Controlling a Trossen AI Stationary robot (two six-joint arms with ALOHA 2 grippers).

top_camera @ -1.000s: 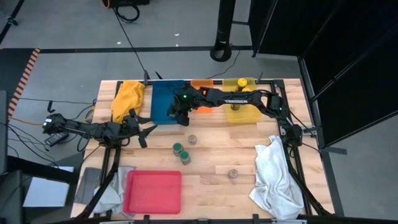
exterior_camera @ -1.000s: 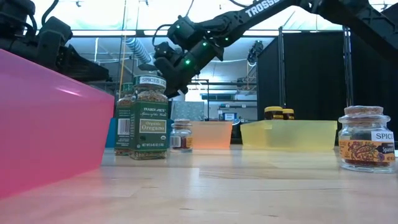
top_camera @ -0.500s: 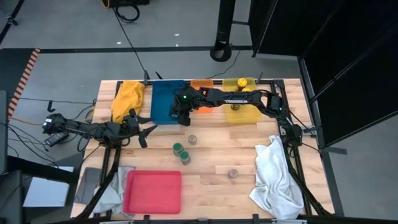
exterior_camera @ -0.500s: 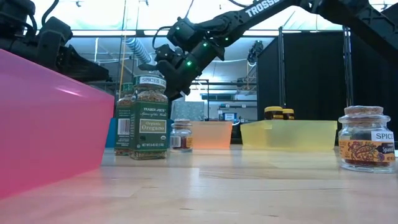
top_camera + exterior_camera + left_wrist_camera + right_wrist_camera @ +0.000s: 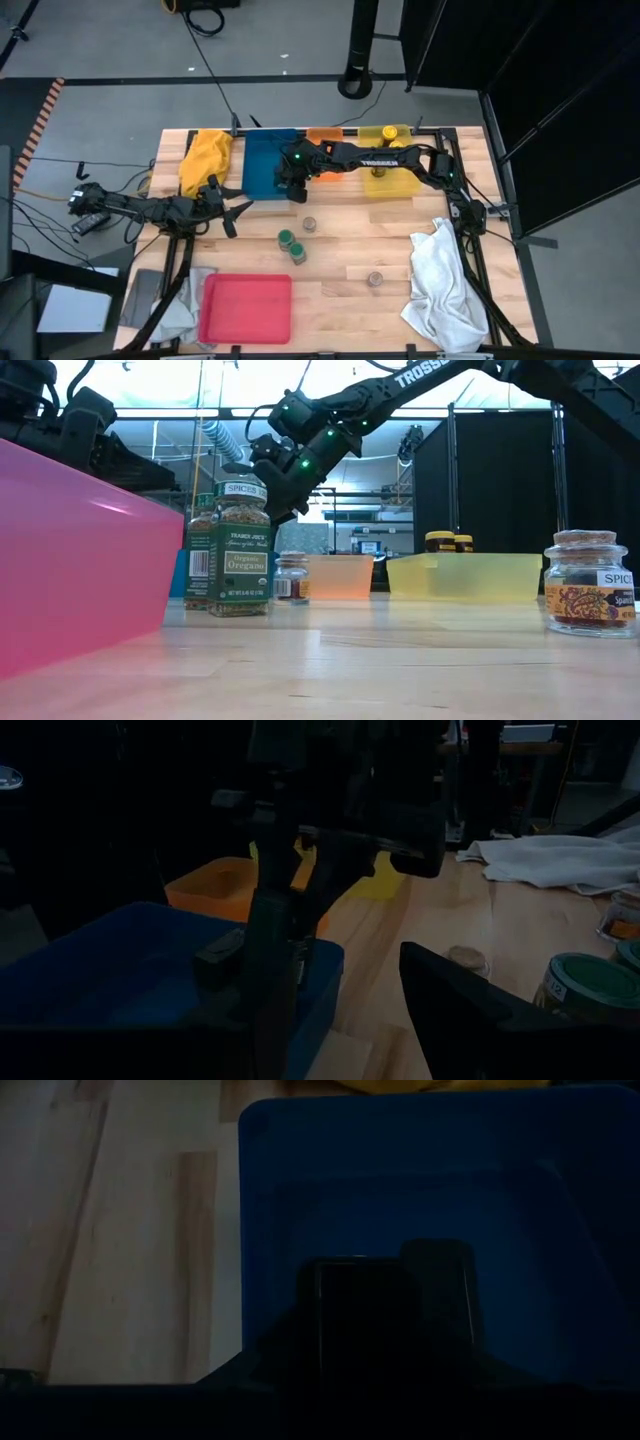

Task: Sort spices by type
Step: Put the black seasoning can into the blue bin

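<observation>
Right gripper above black box

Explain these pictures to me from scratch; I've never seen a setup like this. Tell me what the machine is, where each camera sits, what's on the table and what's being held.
Two dark robot arms work at a wooden table. One camera looks straight down, one sits at tabletop level, and one rides on each wrist. The right gripper hangs partly open over the blue tray, apparently on a black box. The left gripper waits at the table's left side. Two green-lidded jars and two small grey-topped jars stand loose. Orange, yellow and pink trays and cloths lie around.
</observation>
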